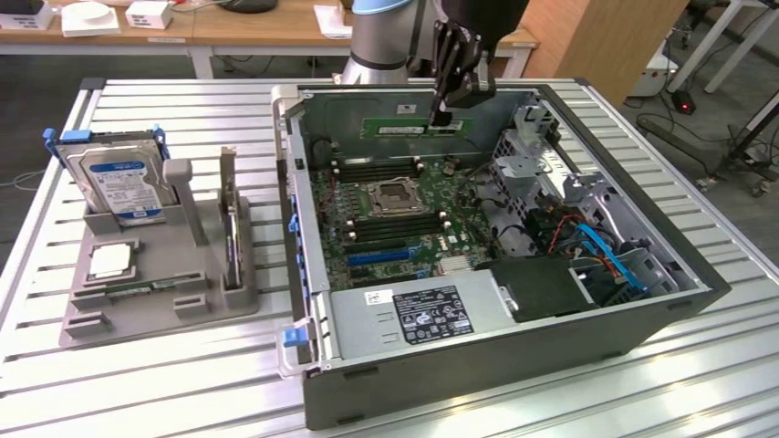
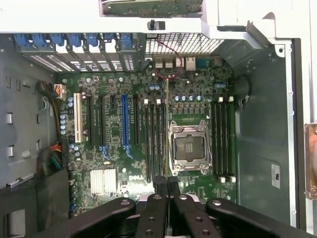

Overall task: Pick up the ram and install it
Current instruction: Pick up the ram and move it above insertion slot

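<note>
Ram (image 1: 404,128): long green stick with a white label strip, held level and on edge in mid-air over the open computer case (image 1: 487,401), close to its far wall and clear of the board below. From the wrist camera the ram (image 2: 167,129) shows edge-on as a thin line, running lengthwise along the memory slots in the case.

Table (image 1: 159,383): slatted metal, carrying the case.

Case: dark tower lying on its side, panel off, interior exposed.

Robot arm (image 1: 383,36): comes down over the case's far wall.

Motherboard (image 1: 365,242) (image 2: 198,84): green, flat on the case floor, with black memory slots either side of the socket and one blue slot (image 2: 125,119).

Power supply (image 1: 414,315): silver box with a printed label, against the case's near wall.

Holder (image 1: 159,315): grey, on the table outside the case, to the exterior view's left of it.

Hard drive (image 1: 122,187): silver with a blue-white label, standing upright in the holder, well apart from the case.

Gripper (image 1: 441,117) (image 2: 167,184): black fingers pinched almost fully together on the ram's upper edge, above the case interior.

Processor socket (image 1: 396,196) (image 2: 188,148): square metal frame, mid-board inside the case.

Processor chip (image 1: 109,262): small silver square, flat in the holder, outside the case.
</note>
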### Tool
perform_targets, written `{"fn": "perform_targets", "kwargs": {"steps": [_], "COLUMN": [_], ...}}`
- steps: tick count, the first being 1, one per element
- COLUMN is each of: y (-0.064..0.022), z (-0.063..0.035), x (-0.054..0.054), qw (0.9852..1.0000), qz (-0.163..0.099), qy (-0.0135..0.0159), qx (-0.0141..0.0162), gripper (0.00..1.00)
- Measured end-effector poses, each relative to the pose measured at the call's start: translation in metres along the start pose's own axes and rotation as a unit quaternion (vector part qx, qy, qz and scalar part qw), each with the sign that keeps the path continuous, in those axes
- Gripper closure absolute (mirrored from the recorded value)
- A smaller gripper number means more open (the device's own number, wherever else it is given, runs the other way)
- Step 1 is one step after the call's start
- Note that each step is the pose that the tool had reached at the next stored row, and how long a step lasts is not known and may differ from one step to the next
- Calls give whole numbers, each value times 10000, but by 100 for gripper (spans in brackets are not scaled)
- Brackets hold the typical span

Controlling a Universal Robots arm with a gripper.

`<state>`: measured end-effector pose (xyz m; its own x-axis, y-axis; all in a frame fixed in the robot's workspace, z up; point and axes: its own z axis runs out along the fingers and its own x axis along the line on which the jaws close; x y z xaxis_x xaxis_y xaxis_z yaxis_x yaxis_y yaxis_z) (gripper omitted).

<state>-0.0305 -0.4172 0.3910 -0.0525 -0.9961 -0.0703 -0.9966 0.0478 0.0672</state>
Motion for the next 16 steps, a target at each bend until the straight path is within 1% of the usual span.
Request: {"fn": "perform_targets", "kwargs": {"steps": [9,16], "y": [-4,-5], "z": [62,88], "x": [-2,0], "qw": [10000,9999], "qz": [-20,-116], "qy": [2,9], "qx": [-1,-8], "gripper": [89,89]}}
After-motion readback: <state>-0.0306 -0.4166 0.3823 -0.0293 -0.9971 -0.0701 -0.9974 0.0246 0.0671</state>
